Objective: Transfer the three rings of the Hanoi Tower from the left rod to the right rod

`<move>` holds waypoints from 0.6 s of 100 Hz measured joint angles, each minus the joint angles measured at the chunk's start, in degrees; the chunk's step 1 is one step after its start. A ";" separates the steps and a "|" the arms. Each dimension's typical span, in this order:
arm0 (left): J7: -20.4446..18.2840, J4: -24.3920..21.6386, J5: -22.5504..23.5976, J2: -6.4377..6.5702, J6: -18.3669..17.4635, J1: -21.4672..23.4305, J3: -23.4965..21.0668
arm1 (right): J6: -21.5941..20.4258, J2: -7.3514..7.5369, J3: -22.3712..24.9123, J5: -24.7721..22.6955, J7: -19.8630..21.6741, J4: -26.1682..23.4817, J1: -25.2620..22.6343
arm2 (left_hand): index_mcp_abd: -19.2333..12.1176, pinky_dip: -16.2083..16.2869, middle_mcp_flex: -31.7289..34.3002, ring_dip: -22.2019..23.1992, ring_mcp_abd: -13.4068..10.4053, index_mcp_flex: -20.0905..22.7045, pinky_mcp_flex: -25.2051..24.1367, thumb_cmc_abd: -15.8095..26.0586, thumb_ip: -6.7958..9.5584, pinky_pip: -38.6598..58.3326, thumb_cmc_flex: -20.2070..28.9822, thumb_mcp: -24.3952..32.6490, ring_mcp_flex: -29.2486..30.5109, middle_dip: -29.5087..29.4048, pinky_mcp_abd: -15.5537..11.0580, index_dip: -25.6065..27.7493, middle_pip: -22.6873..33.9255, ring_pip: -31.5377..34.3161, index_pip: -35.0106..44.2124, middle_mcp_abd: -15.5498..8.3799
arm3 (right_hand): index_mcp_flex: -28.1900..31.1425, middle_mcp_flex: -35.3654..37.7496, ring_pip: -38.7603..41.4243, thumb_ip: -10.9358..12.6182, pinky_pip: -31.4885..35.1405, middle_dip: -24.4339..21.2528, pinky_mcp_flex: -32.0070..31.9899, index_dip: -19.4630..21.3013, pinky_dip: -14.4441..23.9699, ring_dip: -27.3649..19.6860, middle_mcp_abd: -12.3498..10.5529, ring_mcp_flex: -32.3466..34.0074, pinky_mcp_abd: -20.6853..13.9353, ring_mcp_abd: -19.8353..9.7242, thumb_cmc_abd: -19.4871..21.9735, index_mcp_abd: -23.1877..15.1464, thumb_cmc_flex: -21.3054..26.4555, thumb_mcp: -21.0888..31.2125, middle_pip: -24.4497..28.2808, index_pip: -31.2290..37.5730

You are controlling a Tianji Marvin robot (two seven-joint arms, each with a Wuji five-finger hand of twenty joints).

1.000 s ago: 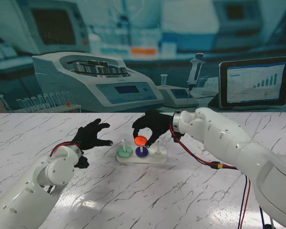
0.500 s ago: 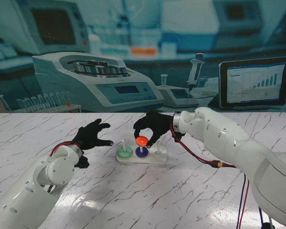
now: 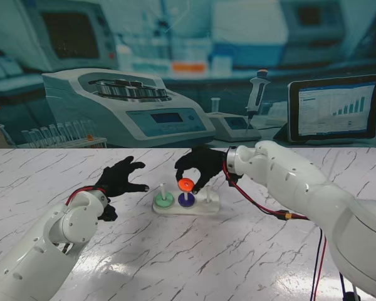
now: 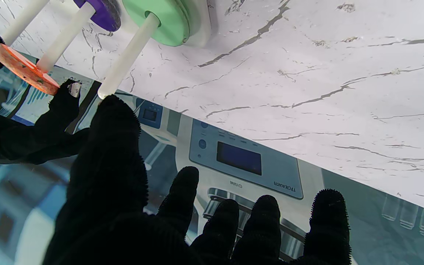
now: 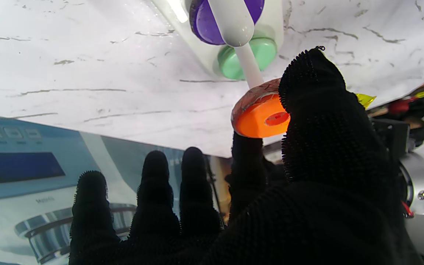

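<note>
Orange ring [image 3: 185,184] in right hand [image 3: 200,166], maybe shifted slightly left vs. prev.

Three rings are seen: one orange ring [image 3: 185,184], one purple ring [image 3: 187,200], one green ring [image 3: 163,200]. Three rods are counted on one base [image 3: 208,205].

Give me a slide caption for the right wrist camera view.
Right hand pinches the orange ring beside the middle rod, above the seated purple ring and green ring.
</note>
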 measured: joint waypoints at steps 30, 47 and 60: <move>0.01 -0.01 -0.23 0.00 0.00 0.02 -0.03 | 0.37 -0.39 -0.16 -0.44 -0.73 0.18 0.08 | 0.00 0.00 0.00 0.00 0.00 0.00 0.00 0.01 0.00 0.00 0.00 0.00 0.00 0.00 0.00 0.00 0.00 0.00 0.00 0.00 | -0.03 0.00 0.00 0.00 0.00 0.00 0.00 -0.01 0.00 0.00 -0.02 0.00 -0.01 -0.02 -0.01 0.01 0.65 -0.21 0.00 0.00; 0.00 -0.01 -0.25 0.00 0.00 0.03 -0.02 | 0.37 -0.79 -0.98 -0.48 -0.77 1.05 0.57 | 0.00 0.00 0.00 0.00 0.00 0.00 0.00 0.02 0.00 -0.01 0.00 0.00 0.00 0.00 0.00 0.00 0.00 0.00 0.00 -0.01 | -0.03 0.00 0.00 -0.01 0.00 0.00 0.00 -0.01 0.00 0.00 -0.03 0.00 -0.01 -0.03 -0.01 0.01 0.69 -0.22 0.00 0.00; 0.00 -0.01 -0.26 0.00 0.00 0.04 0.00 | 0.26 -1.09 -1.61 -0.28 -0.42 1.68 0.87 | 0.00 0.00 0.00 0.00 0.00 0.00 0.00 0.02 0.00 -0.01 0.00 0.00 0.00 0.00 0.00 0.00 0.00 0.00 0.00 -0.01 | -0.03 0.00 0.01 -0.01 0.00 0.00 0.00 -0.03 0.00 0.00 -0.03 0.00 -0.01 -0.04 -0.01 0.01 0.70 -0.25 0.00 0.00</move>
